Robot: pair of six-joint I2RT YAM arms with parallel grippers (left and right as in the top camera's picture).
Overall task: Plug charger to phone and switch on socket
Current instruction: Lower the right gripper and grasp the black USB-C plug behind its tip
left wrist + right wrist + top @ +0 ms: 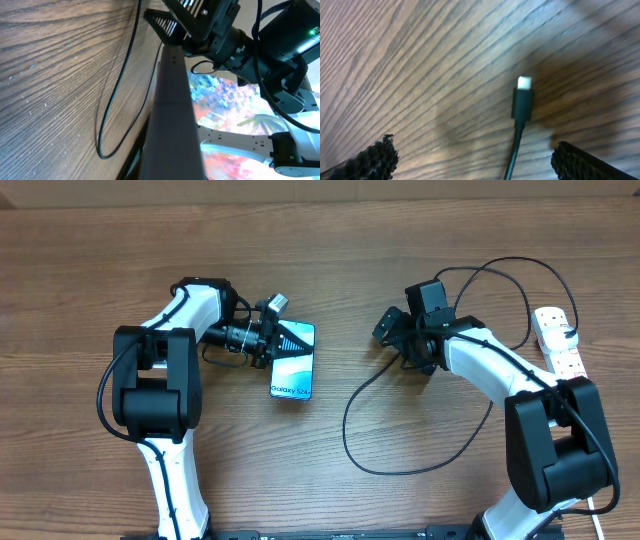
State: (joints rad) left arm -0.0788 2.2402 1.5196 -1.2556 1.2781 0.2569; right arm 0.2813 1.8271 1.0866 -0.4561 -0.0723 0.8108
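Left gripper (290, 340) clamps the phone (292, 383) near table centre. The right gripper (388, 340) is spread wide, the charger (522, 100) plug tip lying between its fingers; the socket (558, 340) sits at 3 o'clock.

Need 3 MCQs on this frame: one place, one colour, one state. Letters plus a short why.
1. Where is the socket in the overhead view?
A) far left
B) far right
C) in the middle
2. What colour is the charger cable?
A) black
B) white
C) red
3. How is the right claw?
A) shut on the cable
B) shut, empty
C) open

Key:
1 B, it lies at the right side of the overhead view.
2 A, the wrist view shows a black lead.
3 C, its fingers stand wide apart either side of the charger's tip.
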